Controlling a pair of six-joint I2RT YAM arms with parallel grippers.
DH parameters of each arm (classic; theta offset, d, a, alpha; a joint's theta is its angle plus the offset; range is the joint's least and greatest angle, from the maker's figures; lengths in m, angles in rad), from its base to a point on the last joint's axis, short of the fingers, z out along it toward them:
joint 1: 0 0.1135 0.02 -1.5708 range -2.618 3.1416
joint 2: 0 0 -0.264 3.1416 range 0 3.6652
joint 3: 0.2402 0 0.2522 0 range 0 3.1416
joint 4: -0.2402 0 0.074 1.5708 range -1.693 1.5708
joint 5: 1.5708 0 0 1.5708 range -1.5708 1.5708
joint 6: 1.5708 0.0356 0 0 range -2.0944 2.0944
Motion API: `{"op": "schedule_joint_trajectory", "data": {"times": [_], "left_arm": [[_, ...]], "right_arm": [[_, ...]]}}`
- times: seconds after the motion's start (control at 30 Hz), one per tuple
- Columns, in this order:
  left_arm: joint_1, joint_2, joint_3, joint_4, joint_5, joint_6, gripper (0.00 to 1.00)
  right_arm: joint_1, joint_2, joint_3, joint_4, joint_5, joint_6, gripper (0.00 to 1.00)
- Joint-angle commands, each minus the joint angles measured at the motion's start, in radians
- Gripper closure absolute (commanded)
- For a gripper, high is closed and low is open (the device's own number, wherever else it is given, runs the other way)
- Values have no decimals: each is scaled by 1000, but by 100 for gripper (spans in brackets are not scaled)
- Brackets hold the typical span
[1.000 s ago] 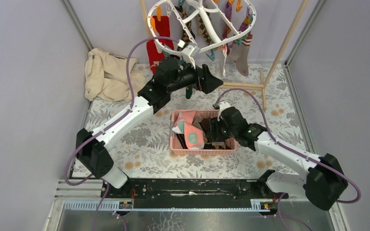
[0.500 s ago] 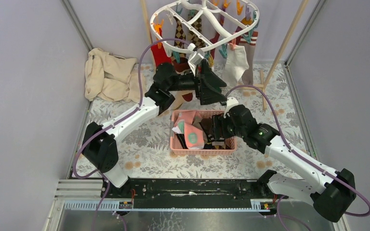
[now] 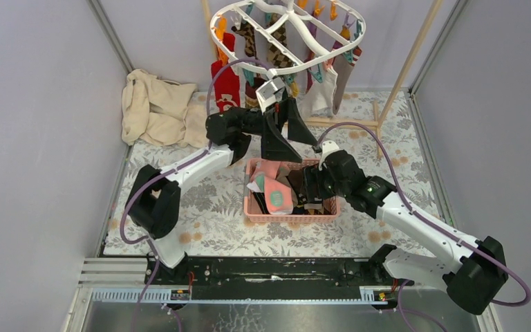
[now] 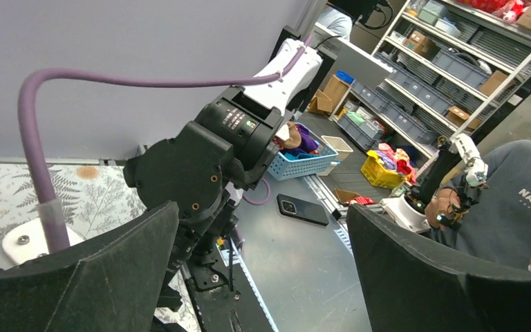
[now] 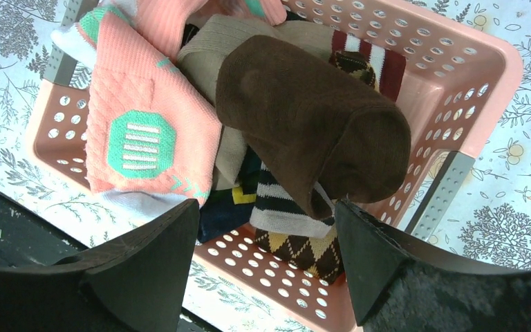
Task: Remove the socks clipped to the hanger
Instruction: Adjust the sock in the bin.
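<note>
The white oval hanger (image 3: 287, 34) hangs at the back with coloured clips round its rim. Socks are clipped to it: a red one (image 3: 225, 84), brown argyle ones (image 3: 276, 48), a white one (image 3: 323, 86). My left gripper (image 3: 289, 138) is open and empty, just below the hanger's near rim, fingers roughly level over the pink basket's far edge. In the left wrist view its fingers (image 4: 110, 277) frame the right arm and, beyond it, a metal table, shelves and a person. My right gripper (image 3: 311, 187) is open and empty, low over the basket (image 5: 498, 90). A brown sock (image 5: 311, 124) lies between its fingers (image 5: 145, 270).
The pink slotted basket (image 3: 249, 207) holds several socks, among them a pink and green one (image 5: 145, 131) and an argyle one (image 5: 304, 250). A cream cloth (image 3: 155, 107) lies at the back left. The wooden pole frame (image 3: 402, 72) stands at the back right.
My left gripper has swung from pointing right to pointing more to the front, and has risen a little. The hanger has swung and its socks have shifted. My right arm has moved slightly.
</note>
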Motion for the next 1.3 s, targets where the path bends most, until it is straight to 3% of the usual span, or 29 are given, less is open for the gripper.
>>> {"op": "schedule_joint_trajectory", "data": {"times": [0.0,0.03,0.07,0.13,0.17,0.2,0.37,0.5,0.63,0.77,1.0,1.27], "left_arm": [[1,-119,-70,-167,25,116,1],[0,-161,-83,-339,3,253,1],[-1,-215,-82,-625,-43,517,1],[-45,-294,25,-1311,-393,1010,1],[-80,-306,70,-1473,-512,1111,1],[-89,-308,86,-1524,-546,1129,1],[-72,-368,45,-1569,-687,1099,1],[-89,-461,-2,-1646,-939,1108,1],[-92,-550,-69,-1699,-1148,1094,1],[-92,-621,-156,-1737,-1247,1067,1],[-92,-738,-285,-1778,-1288,1025,1],[-92,-812,-360,-1802,-1284,995,1]], "right_arm": [[7,23,44,44,18,-24,21],[7,29,43,50,17,-25,21],[8,33,42,56,15,-25,21],[8,46,42,64,11,-25,21],[7,52,42,69,8,-25,21],[6,58,42,75,4,-25,21],[6,89,58,92,-11,-25,21],[7,129,112,107,-41,-36,21],[7,212,204,130,-164,-46,22],[9,340,279,177,-331,-42,26],[24,577,266,221,-306,-25,37],[26,496,21,228,-103,45,36]]}}
